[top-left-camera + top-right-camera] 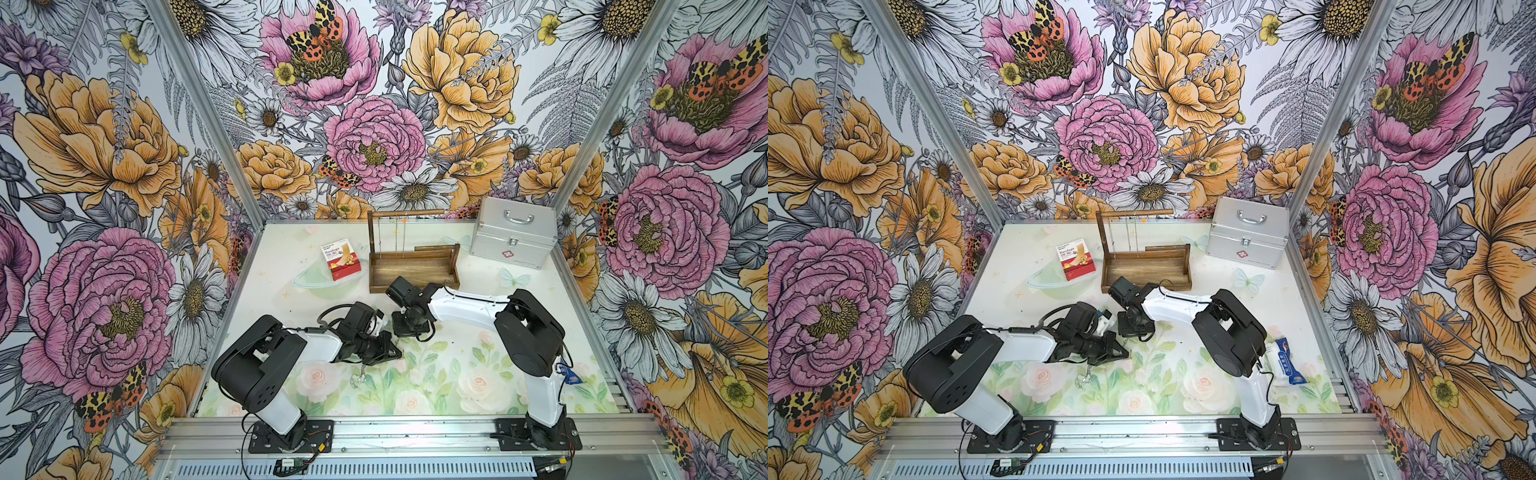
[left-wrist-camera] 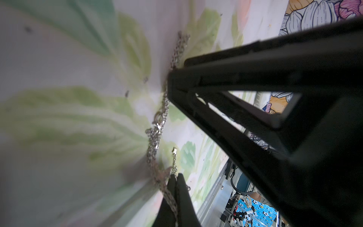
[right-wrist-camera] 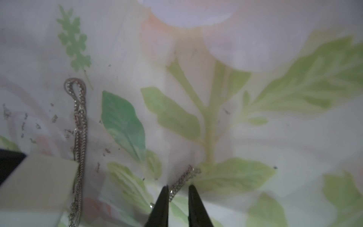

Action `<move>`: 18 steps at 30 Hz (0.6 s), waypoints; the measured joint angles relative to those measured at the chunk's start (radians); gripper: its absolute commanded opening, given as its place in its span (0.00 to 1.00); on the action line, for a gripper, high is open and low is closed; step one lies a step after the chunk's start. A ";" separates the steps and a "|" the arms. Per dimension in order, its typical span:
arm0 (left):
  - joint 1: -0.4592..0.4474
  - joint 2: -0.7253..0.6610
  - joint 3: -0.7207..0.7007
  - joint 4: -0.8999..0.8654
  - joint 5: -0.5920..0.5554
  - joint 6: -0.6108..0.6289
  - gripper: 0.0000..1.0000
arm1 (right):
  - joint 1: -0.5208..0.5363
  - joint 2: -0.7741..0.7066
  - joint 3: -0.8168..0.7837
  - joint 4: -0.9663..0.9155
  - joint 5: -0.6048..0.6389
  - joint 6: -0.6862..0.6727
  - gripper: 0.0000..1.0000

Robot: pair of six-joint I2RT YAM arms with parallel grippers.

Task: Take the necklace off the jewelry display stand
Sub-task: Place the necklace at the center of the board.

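The dark wooden jewelry display stand point(image 1: 415, 266) point(image 1: 1144, 266) sits at the back of the mat, with thin chains hanging from its top rod. A silver necklace point(image 1: 359, 378) point(image 1: 1084, 379) lies on the mat in front. My left gripper point(image 2: 175, 176) point(image 1: 397, 355) is shut on the necklace point(image 2: 157, 127), which trails along the mat toward the right gripper's black body point(image 2: 255, 78). My right gripper point(image 3: 177, 186) points down at the mat, its jaws narrowly apart around a short chain end point(image 3: 185, 176). A longer strand point(image 3: 79, 127) lies beside it.
A red bandage box point(image 1: 341, 258) lies left of the stand. A silver metal case point(image 1: 513, 232) stands at the back right. A blue-and-white packet point(image 1: 1287, 361) lies behind the right arm. An aluminium rail point(image 1: 395, 432) borders the front.
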 measured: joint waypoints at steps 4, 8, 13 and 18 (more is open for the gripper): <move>-0.001 0.000 0.000 0.000 0.000 0.000 0.00 | 0.004 0.012 0.016 -0.016 0.019 0.000 0.14; -0.001 0.000 0.000 0.000 0.000 0.000 0.00 | 0.013 0.019 0.029 -0.035 0.052 0.000 0.08; -0.001 0.000 0.000 0.000 0.000 0.000 0.00 | 0.024 0.032 0.049 -0.061 0.087 0.000 0.04; -0.003 -0.001 0.000 0.000 0.000 0.000 0.00 | 0.029 0.044 0.070 -0.080 0.101 0.000 0.03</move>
